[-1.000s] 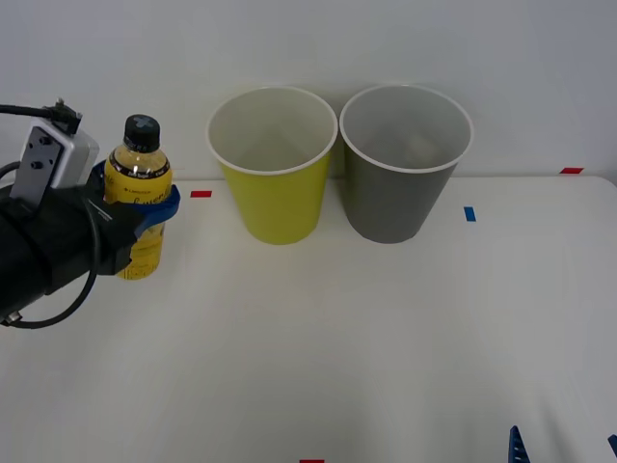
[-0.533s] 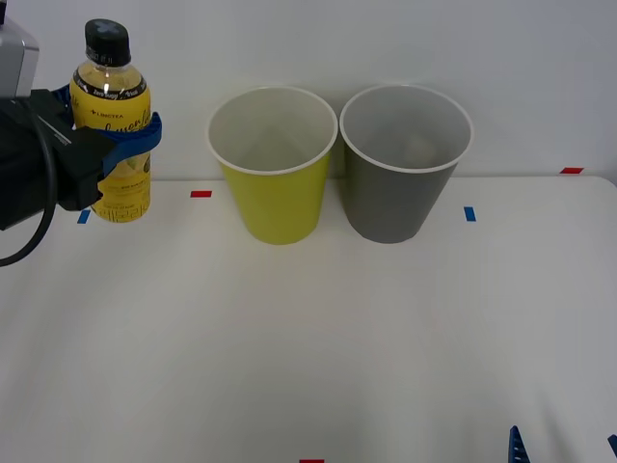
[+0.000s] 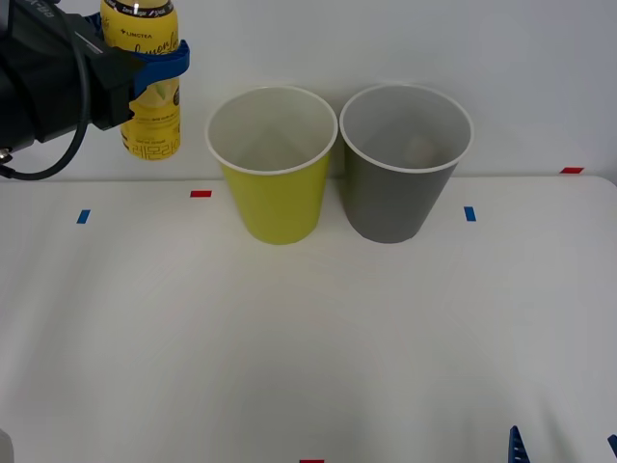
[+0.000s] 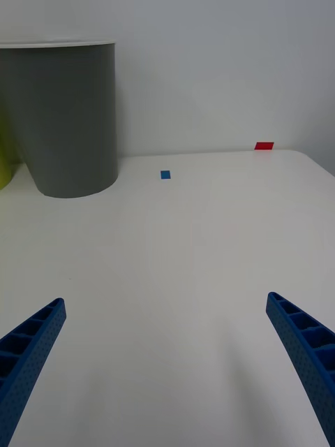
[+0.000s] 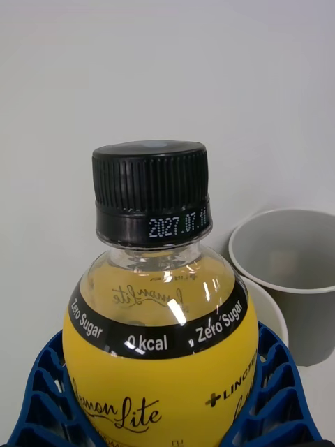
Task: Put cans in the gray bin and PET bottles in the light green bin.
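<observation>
Left hand clamped around upright PET bottle, cap up, long axis vertical.

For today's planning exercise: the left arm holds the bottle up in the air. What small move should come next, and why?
Probably carry it sideways toward the light green bin. The left gripper holds the PET bottle above rim height but beside the bin, not over its opening.

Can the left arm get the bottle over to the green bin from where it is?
Probably yes. The left gripper holds the bottle up in the air, its bottom above the green bin's rim, just to the left of it. Nothing stands between them, and the bin's mouth is open.
</observation>
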Controlling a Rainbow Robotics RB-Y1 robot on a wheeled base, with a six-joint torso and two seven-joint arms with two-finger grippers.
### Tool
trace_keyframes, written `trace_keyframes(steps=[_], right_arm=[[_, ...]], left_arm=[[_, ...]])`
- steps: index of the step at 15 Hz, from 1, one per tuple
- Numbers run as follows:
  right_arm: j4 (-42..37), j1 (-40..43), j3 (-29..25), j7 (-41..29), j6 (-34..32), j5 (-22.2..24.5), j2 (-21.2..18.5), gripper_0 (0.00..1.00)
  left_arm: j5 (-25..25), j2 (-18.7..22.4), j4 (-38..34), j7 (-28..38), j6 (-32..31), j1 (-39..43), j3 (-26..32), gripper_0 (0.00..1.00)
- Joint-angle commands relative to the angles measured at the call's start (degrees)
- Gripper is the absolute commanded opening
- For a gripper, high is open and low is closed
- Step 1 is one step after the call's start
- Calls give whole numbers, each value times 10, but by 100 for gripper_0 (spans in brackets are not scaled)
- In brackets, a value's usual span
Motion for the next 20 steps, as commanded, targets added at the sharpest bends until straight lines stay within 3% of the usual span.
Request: trace_keyframes(steps=[1,3,12,20], right_arm=[[0,0,0,0,0,0,0,100],[0,0,0,0,0,0,0,100],[0,0,0,0,0,0,0,100],[0,0,0,0,0,0,0,100]], left_arm=[[-64,-2,5,106,-6,-42,-52,0],[-95,-1,35,142,-22,-69,-84,0],[-94,19,288,115,-271,-146,-224,0],[-100,23,370,106,-393,-156,-288,0]])
